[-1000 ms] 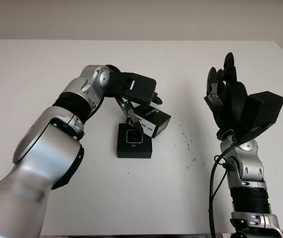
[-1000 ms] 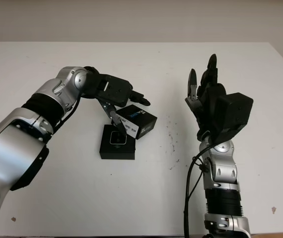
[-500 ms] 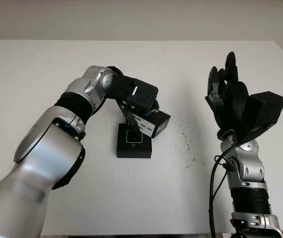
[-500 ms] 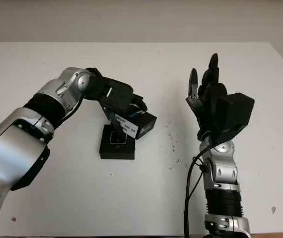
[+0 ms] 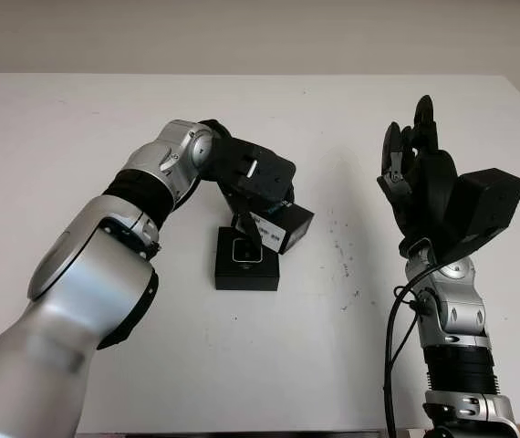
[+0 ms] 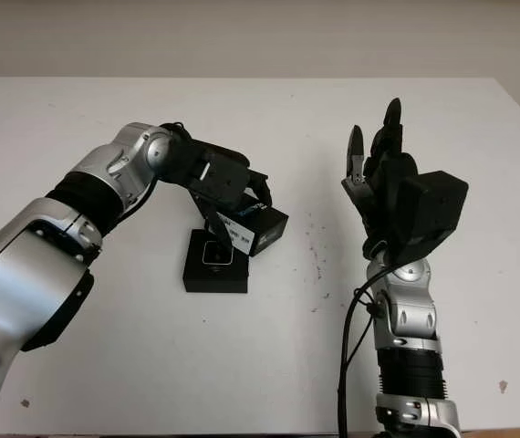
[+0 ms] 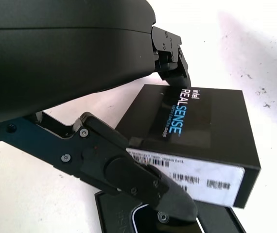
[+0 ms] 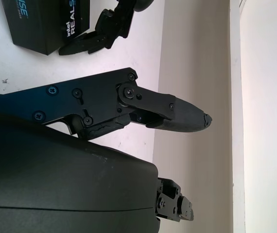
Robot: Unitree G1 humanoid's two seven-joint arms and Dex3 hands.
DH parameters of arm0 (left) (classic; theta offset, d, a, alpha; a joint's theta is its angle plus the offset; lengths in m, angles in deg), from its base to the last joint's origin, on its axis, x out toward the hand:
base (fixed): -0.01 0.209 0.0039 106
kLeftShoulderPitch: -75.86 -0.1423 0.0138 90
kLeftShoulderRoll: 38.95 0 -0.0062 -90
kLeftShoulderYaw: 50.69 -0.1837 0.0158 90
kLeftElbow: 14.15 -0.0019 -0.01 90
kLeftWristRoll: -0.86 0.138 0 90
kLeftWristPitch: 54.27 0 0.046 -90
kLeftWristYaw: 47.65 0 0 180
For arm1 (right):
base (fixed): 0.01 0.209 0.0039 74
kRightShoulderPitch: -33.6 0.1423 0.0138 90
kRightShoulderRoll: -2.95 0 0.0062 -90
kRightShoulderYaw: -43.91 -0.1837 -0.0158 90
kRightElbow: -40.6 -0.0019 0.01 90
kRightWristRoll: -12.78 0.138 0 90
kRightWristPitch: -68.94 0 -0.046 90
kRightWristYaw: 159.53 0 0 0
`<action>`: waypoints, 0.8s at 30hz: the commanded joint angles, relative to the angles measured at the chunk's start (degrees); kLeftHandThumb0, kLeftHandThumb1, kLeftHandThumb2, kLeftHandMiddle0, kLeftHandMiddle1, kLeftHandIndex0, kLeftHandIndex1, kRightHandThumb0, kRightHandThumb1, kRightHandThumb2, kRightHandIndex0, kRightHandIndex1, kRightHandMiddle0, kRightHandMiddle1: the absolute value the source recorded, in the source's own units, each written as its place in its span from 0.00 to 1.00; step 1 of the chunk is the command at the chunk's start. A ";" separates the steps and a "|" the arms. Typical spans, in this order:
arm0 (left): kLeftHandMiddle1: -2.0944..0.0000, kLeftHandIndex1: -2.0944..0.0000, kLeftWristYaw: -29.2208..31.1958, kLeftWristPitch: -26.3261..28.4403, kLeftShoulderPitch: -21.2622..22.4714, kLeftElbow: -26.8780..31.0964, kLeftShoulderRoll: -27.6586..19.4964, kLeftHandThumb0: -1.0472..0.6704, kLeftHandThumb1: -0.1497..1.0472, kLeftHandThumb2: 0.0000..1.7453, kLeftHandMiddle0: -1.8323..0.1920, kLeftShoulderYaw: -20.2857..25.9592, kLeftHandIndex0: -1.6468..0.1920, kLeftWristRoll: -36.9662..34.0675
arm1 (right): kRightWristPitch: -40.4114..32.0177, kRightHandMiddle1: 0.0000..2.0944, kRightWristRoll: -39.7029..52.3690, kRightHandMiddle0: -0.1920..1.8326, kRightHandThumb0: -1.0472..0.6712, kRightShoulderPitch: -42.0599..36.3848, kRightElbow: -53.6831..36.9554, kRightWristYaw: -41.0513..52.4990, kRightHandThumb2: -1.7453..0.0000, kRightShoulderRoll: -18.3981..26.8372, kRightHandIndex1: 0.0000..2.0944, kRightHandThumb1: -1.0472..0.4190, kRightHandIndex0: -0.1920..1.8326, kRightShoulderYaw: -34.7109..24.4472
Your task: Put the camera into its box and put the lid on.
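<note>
Left hand (image 5: 258, 182) closes around the lid (image 5: 284, 225) leaning on the box (image 5: 246, 260), camera (image 5: 244, 250) inside.

The table (image 5: 105, 137) is plain white, flecked with small dark specks right of the box. The box (image 5: 246, 271) is black, and the camera (image 5: 244, 252) in it shows a pale silver face with a dark centre. The lid (image 7: 197, 131) is black with white and blue lettering and a white barcode label. Both hands, left (image 5: 260, 178) and right (image 5: 415, 173), are black; the arms are silver with black joints.
</note>
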 commanded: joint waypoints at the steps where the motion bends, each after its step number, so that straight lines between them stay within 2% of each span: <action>1: 0.42 0.52 -0.77 -0.73 -0.46 1.06 -0.08 0.30 0.91 0.04 0.84 0.35 0.83 -0.44 | 0.86 0.00 0.08 0.00 0.27 0.16 -0.41 -0.11 0.67 -0.19 0.00 0.00 0.00 -0.25; 3: 0.39 0.48 -1.40 -1.48 -0.99 1.46 -0.29 0.33 0.94 0.04 0.80 0.87 0.79 -1.12 | 0.93 0.00 0.03 0.00 0.28 0.14 -0.42 -0.06 0.66 -0.08 0.00 0.00 0.00 -0.17; 6: 0.28 0.40 -2.29 -2.80 -2.01 2.09 -0.66 0.37 0.96 0.03 0.74 2.23 0.76 -2.96 | 0.76 0.00 0.11 0.00 0.28 0.14 -0.52 0.09 0.66 -0.01 0.00 0.00 0.00 -0.14; 11: 0.28 0.31 -1.69 -2.75 -2.66 4.10 -1.69 0.37 0.95 0.03 0.75 2.69 0.77 -3.97 | 0.75 0.00 0.22 0.00 0.28 0.25 -0.54 -0.08 0.66 -0.22 0.00 0.00 0.00 -0.21; 15: 0.26 0.29 0.12 -2.49 -2.89 6.52 -3.35 0.36 0.94 0.03 0.74 2.55 0.74 -3.99 | 0.84 0.00 0.11 0.00 0.28 0.20 -0.62 0.54 0.64 0.19 0.00 0.00 0.00 -0.07; 20: 0.28 0.31 0.97 -2.86 -4.29 10.40 -6.03 0.36 0.94 0.03 0.66 3.43 0.73 -4.99 | 1.14 0.00 -0.37 0.00 0.28 0.44 -0.12 0.25 0.65 0.18 0.00 0.00 0.00 -0.13; 24: 0.17 0.28 0.42 -1.68 -6.86 15.16 -8.46 0.37 0.97 0.03 0.68 5.71 0.73 -7.06 | 1.00 0.00 0.21 0.00 0.28 0.55 0.18 0.54 0.65 0.02 0.00 0.00 0.00 -0.30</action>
